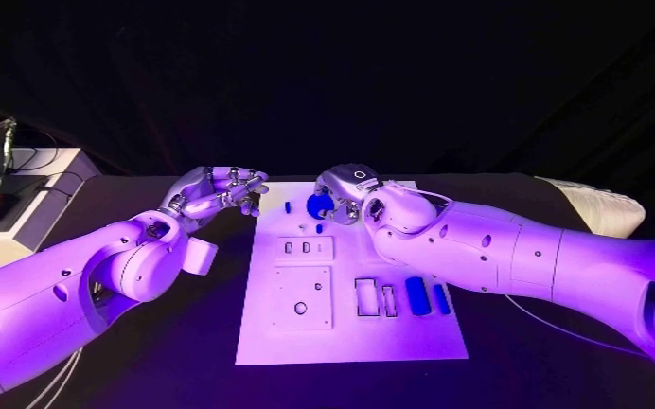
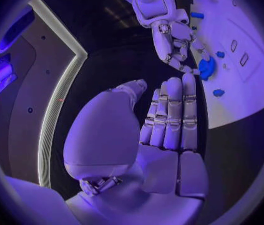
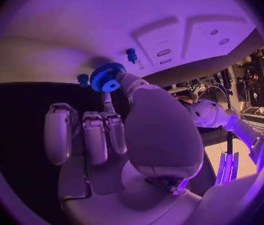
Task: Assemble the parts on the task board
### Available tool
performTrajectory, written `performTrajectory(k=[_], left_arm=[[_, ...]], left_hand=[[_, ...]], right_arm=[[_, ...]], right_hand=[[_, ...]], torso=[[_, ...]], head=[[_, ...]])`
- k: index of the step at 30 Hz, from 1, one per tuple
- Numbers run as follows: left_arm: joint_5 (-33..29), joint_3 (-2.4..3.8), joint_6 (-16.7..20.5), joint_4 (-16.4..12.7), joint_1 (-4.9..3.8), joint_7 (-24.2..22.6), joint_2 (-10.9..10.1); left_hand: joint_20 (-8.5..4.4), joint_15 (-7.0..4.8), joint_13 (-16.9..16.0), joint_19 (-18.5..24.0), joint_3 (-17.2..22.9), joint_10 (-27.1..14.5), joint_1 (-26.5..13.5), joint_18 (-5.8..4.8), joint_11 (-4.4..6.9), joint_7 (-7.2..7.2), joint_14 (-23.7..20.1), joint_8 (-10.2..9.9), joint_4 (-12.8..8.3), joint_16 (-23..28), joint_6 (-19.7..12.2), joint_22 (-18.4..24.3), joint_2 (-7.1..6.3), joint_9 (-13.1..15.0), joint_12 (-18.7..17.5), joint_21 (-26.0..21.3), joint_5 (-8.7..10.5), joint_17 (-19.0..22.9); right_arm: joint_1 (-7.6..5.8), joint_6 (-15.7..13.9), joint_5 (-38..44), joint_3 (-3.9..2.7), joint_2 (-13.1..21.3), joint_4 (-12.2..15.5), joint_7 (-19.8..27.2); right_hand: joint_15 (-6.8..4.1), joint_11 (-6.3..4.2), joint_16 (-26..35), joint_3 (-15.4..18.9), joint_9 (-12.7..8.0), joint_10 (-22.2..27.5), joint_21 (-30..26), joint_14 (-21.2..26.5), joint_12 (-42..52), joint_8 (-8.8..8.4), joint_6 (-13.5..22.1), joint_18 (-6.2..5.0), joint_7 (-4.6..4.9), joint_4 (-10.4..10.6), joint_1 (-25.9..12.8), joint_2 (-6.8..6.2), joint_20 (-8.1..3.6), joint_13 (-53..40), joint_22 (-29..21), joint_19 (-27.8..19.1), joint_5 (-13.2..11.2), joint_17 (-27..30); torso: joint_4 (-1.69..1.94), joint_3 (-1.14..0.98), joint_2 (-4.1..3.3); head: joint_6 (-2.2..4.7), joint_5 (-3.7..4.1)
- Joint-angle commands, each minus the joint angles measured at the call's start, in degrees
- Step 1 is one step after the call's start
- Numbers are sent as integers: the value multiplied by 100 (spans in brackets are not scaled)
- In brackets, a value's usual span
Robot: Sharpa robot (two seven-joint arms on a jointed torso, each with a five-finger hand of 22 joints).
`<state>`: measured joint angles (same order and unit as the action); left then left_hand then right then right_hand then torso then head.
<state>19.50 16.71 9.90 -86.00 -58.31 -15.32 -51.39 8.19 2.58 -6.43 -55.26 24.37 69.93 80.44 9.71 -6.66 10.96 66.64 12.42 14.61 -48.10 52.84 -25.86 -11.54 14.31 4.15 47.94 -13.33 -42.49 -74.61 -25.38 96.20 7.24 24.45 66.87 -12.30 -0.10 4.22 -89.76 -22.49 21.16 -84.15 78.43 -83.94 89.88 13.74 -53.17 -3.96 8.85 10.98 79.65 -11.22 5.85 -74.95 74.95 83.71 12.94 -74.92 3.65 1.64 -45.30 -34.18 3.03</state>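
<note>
Blue gear (image 1: 321,205) pinched by right hand (image 1: 349,193) above task board (image 1: 342,333) at frame centre, left hand (image 1: 219,191) held left of board, fingers (image 2: 172,115) together, nothing held, blue parts (image 1: 417,295) laid at lower right of board.

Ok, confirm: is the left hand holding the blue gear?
No, the right hand pinches the blue gear; the left hand holds nothing.

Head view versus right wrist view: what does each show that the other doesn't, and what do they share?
Head view alone: two blue bars lying near the task board's right edge. Right wrist view alone: the teeth round the blue gear and its centre hole, plus a small blue peg standing on the board. Both: the left hand, the right hand holding the gear over the board's far end, and the board's raised plates with slots.
</note>
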Motion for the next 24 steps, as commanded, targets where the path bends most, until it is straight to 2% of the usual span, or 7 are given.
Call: performTrajectory(k=[1,11,20,24], left_arm=[[17,5,-109,-6,-2,-25,8],[18,5,-110,-13,-2,-16,-12],[21,5,-120,-24,-3,-1,-23],[22,5,-121,-32,-3,3,-29]], left_hand=[[-8,-4,-7,41,11,-27,6,69,-5,10,-43,-24,-12,-21,-19,-9,35,8,14,24,15,2],[-8,-4,-7,41,11,-27,6,69,-5,10,-43,-24,-12,-21,-19,-9,35,8,14,24,15,2],[-6,-3,-11,48,9,-29,1,69,-6,10,-46,-24,-12,-24,-19,-14,34,12,16,32,16,3],[-6,-3,-11,48,9,-29,1,69,-6,10,-46,-24,-12,-24,-19,-14,34,12,16,32,16,3]], right_arm=[[29,-78,373,-1,-36,-75,-50],[89,-195,473,-1,-120,-247,-49],[113,-456,562,-1,-147,-267,-120],[115,-419,558,-1,-159,-298,-108]], right_hand=[[-24,-32,-24,-25,3,-585,0,-606,12,-20,-41,89,-25,0,4,-34,-30,-1505,255,20,23,-1508],[-23,-29,-24,-36,-2,-585,-3,-606,12,-34,-30,89,-21,-5,4,-42,-30,-1505,254,18,21,-1508],[-22,-29,-24,-42,-3,-585,4,-606,12,-38,-28,91,-20,-7,5,-42,-30,-1505,262,22,21,-1508],[-21,-26,-24,-49,-5,-585,11,-606,12,-47,-24,93,-16,-10,0,-54,-30,-1505,272,25,9,-1508]], torso=[[12,6,-4],[7,4,-13],[-12,-5,-6],[-15,-4,-6]], head=[[-10,-8],[-34,-53],[-51,-73],[-50,-74]])
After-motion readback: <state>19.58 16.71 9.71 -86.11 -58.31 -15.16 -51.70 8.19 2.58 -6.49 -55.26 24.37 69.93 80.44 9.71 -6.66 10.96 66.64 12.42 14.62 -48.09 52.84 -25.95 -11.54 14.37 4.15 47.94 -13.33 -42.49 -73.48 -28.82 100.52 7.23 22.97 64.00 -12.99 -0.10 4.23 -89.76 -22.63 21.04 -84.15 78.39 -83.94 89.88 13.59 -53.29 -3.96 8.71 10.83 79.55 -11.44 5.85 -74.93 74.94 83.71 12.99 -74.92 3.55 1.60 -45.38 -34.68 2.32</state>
